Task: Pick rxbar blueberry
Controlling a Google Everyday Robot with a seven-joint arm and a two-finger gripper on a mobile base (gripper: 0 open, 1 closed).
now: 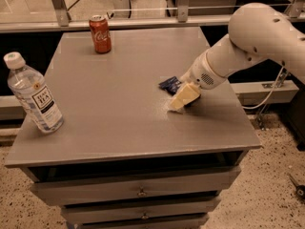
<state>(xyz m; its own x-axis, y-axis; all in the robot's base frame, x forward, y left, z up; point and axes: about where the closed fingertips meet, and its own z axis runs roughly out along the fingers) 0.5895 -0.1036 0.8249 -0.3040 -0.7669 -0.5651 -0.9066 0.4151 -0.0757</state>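
Observation:
The rxbar blueberry (169,84) is a small flat dark blue bar lying on the grey table (119,104), right of centre. Only its left end shows; the rest is hidden behind my gripper. My gripper (182,98), with pale yellowish fingers, hangs from the white arm (252,37) that reaches in from the upper right. Its tips are down at the table surface, right over the near end of the bar.
A red soda can (100,34) stands at the far left of the table. A clear water bottle (33,94) stands near the left edge. Drawers (138,192) are below the tabletop. A rail and glass run behind the table.

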